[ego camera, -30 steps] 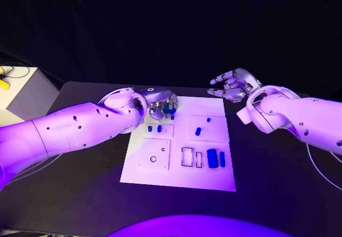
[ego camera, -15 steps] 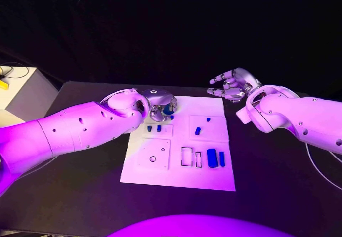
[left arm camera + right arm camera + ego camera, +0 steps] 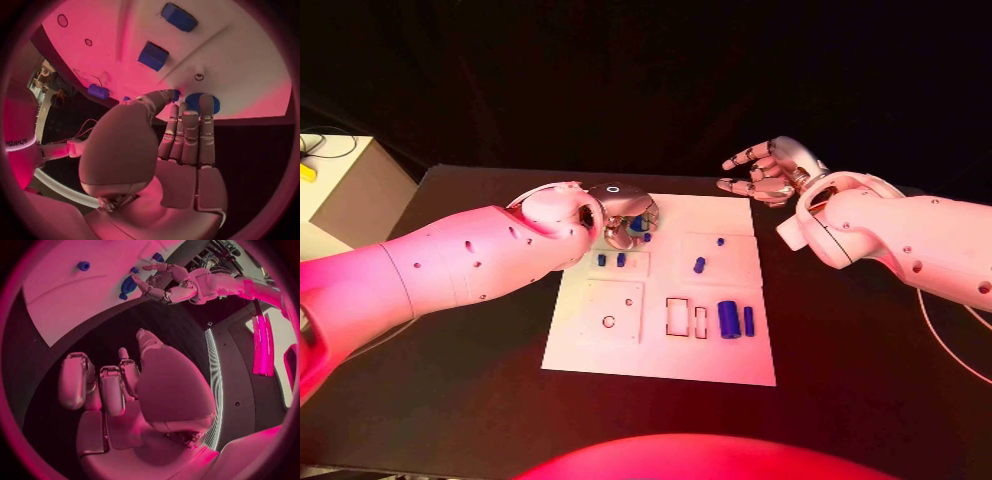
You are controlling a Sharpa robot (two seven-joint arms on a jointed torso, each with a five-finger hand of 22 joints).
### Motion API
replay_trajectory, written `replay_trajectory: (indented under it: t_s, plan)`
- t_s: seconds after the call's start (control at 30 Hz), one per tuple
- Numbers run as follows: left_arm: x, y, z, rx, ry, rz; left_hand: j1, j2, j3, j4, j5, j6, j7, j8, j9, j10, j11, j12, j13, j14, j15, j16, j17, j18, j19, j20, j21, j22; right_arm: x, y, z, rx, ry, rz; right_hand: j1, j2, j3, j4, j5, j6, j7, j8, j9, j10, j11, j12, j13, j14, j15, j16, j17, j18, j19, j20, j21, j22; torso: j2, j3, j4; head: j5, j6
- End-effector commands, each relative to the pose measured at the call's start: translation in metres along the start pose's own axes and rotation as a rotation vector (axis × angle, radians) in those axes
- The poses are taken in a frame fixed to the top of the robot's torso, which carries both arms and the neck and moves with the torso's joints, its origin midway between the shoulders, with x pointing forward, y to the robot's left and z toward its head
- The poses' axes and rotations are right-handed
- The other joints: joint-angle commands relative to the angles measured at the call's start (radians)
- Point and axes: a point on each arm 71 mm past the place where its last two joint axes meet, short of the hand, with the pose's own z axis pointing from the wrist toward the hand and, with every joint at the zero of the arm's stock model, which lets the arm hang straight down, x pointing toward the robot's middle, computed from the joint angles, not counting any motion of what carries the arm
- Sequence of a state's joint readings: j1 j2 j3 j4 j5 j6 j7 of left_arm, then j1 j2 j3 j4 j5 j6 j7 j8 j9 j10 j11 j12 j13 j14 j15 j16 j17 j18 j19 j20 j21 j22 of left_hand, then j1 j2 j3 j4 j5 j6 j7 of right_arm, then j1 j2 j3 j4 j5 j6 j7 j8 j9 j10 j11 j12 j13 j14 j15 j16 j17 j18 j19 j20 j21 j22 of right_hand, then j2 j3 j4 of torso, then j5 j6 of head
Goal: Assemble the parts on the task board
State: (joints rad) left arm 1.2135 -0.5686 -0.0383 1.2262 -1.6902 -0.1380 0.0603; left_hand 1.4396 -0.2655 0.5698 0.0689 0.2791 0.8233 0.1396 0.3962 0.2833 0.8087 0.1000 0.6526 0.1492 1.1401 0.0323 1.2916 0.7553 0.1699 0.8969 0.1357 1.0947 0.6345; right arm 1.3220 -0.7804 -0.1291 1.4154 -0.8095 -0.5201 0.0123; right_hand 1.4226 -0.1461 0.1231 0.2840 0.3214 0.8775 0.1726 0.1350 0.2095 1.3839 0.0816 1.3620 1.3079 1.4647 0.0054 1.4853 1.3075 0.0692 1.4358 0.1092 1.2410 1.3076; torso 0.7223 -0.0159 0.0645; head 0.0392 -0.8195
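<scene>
On the black table [image 3: 473,400] lies the white board [image 3: 661,355], and both hands are near its far edge. The left hand [image 3: 626,214] is over the far left corner of the board, with its fingers [image 3: 187,135] held close together and reaching down to a round blue part [image 3: 201,103] there; the fingertips touch it or are just beside it, but I cannot tell if they grip it. The right hand [image 3: 769,172] hovers beyond the far right corner, above the table, its fingers apart and curled a little, holding nothing. Other blue parts lie on the board: two small ones [image 3: 612,260] just near the left hand, two right of the middle, and two long ones [image 3: 737,319] at the right side, beside rectangular slots [image 3: 687,317].
</scene>
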Motion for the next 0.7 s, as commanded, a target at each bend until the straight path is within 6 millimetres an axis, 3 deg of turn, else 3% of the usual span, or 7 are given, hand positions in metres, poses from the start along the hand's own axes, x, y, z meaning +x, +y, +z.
replay_trajectory:
  t_s: [0.03, 0.7]
  plan:
    - [0.0028, -0.0028, 0.0014, 0.021, 0.028, 0.006, -0.001, 0.011, 0.006, -0.004, -0.006, 0.009, 0.000, -0.006, -0.003, 0.011, 0.000, -0.006, -0.005, 0.011, -0.003, 0.009, 0.006, 0.015, -0.002, -0.006, 0.006, 0.002, 0.0013, 0.0017, -0.0001, -0.015, 0.007, -0.001, -0.006, 0.001, 0.006, 0.001, 0.007, -0.005, 0.000, 0.005, -0.001, -0.006, 0.002, -0.004, 0.012, 0.061, -0.001, -0.003, 0.084, 0.008, -0.004, -0.004, -0.004, 0.015, 0.000, 0.0003, 0.0007, 0.000, 0.000]
    - [0.0099, -0.0039, 0.0040, 0.028, 0.065, -0.011, -0.006, 0.031, 0.021, -0.019, -0.009, 0.057, 0.005, -0.027, -0.016, 0.059, -0.001, -0.046, -0.033, 0.021, -0.003, 0.035, 0.013, 0.014, -0.007, -0.005, 0.027, 0.015, 0.0019, 0.0022, 0.0001, -0.016, 0.009, 0.000, -0.006, 0.002, 0.007, 0.001, 0.007, -0.004, -0.001, 0.006, -0.001, -0.005, 0.002, -0.003, 0.013, 0.061, -0.001, -0.003, 0.085, 0.008, -0.004, -0.004, -0.004, 0.015, 0.000, 0.0001, 0.0008, -0.003, -0.002]
